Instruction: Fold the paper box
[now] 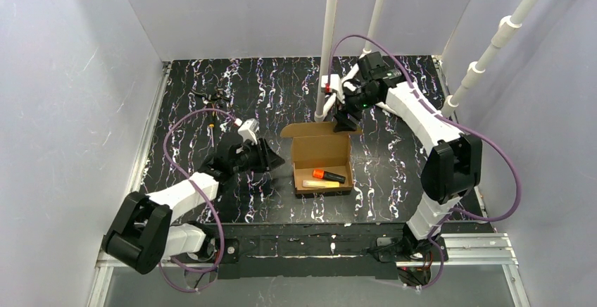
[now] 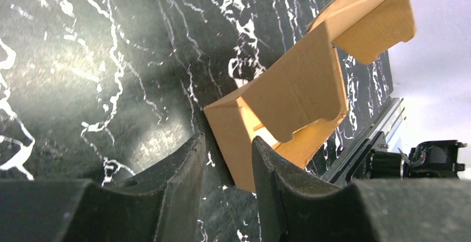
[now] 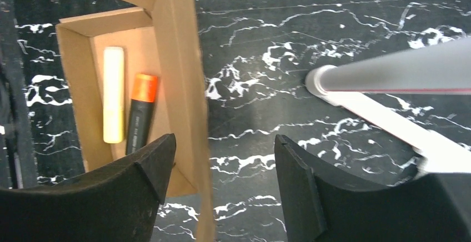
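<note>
The paper box [image 1: 322,151] sits in the middle of the table, brown and open, its lid [image 1: 320,129] standing up at the far side. An orange-capped black marker [image 1: 329,175] and a yellow marker [image 1: 320,184] lie inside. My left gripper [image 1: 276,159] is at the box's left wall. In the left wrist view its jaws [image 2: 228,138] stand partly apart around the box's corner [image 2: 236,125], with table showing beside the left finger. My right gripper [image 1: 345,120] is at the lid's far right. It [image 3: 223,142] is open wide, with the lid's edge [image 3: 183,75] near its left finger.
Two white poles [image 1: 328,39] [image 1: 380,4] rise from the far side of the table, just behind the lid; one [image 3: 389,72] lies close to my right gripper. A small dark object [image 1: 215,97] lies at the far left. White walls enclose the table.
</note>
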`<move>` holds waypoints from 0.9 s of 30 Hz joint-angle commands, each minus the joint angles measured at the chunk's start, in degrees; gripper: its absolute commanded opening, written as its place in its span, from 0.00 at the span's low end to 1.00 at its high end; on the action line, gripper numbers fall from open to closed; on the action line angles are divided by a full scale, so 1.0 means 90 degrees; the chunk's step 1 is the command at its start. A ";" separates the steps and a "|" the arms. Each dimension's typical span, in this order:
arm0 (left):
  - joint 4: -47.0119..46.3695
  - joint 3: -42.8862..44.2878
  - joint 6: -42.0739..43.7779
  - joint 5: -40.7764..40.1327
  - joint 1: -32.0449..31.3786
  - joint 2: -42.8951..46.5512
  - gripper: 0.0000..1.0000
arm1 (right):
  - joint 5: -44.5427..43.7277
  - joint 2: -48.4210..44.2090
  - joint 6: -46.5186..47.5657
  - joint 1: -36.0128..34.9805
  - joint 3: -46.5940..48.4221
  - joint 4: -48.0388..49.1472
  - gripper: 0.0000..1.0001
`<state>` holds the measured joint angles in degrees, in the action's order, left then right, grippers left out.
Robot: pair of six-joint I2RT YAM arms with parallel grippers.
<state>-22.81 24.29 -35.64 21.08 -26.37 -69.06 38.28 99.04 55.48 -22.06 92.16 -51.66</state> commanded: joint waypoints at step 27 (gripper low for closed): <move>-0.1089 0.0630 -0.0435 0.1631 -0.0009 -0.1161 0.28 | 0.0534 -0.0748 0.1305 -0.0443 -0.0651 -0.0438 0.01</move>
<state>-31.46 29.32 -39.57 34.11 -26.37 -79.02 40.60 95.29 63.81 -25.56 86.46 -53.91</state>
